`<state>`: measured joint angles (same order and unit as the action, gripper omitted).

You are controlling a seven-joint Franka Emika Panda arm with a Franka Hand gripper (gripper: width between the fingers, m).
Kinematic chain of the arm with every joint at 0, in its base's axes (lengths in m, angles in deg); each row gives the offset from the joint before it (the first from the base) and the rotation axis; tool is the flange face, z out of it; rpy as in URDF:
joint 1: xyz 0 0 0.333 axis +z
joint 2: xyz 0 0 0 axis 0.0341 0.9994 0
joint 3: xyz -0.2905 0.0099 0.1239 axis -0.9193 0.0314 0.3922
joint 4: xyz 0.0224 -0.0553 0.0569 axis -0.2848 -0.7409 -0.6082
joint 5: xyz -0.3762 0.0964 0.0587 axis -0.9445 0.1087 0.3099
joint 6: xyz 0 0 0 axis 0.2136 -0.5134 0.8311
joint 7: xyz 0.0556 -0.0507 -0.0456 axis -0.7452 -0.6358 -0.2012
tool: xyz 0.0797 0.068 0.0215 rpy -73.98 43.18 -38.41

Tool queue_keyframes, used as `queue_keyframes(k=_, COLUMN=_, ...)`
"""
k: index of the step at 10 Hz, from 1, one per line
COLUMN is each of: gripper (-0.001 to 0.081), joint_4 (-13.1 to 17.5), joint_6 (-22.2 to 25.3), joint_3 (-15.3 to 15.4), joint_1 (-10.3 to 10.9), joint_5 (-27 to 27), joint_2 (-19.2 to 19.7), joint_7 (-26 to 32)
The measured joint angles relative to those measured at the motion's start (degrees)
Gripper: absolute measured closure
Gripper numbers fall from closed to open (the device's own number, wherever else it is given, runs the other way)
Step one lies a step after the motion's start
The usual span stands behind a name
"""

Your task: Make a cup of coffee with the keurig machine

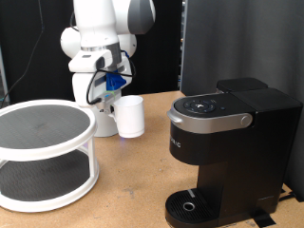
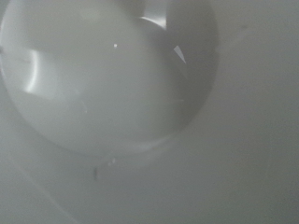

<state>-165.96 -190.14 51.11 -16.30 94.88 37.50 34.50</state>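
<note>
- Right now the cup (image 1: pixel 129 116) is right by my gripper, well apart from the keurig machine (image 1: pixel 228 152); my wrist view fills with its pale interior (image 2: pixel 103 75).
- I judge it stiff, smooth, breakable ceramic; the rim wall looks the best hold.
- My gripper (image 1: pixel 109 90) is right at the cup; I cannot tell its jaw state.

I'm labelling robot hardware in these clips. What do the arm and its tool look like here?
The arm has glossy white rounded shells with a grey joint cap. A black cable loops beside the blue-and-white tool. No markings can be read; the wrist view shows none of it.

We see the table (image 1: pixel 133 180) from its front, facing the robot at twelve o'clock; our wrist camera stares close into the cup (image 2: pixel 103 75).
</note>
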Motion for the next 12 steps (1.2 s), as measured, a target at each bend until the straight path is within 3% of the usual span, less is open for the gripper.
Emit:
queue_keyframes(k=4, gripper=0.0734, joint_4=-1.06, joint_6=-4.09, joint_3=0.23, joint_1=0.37, joint_5=0.64, joint_2=2.38, joint_7=0.11)
queue_keyframes(k=12, gripper=0.0734, joint_4=-2.01, joint_6=-17.81, joint_3=4.89, joint_1=-0.58, joint_5=-2.25, joint_2=14.47, joint_7=-4.2)
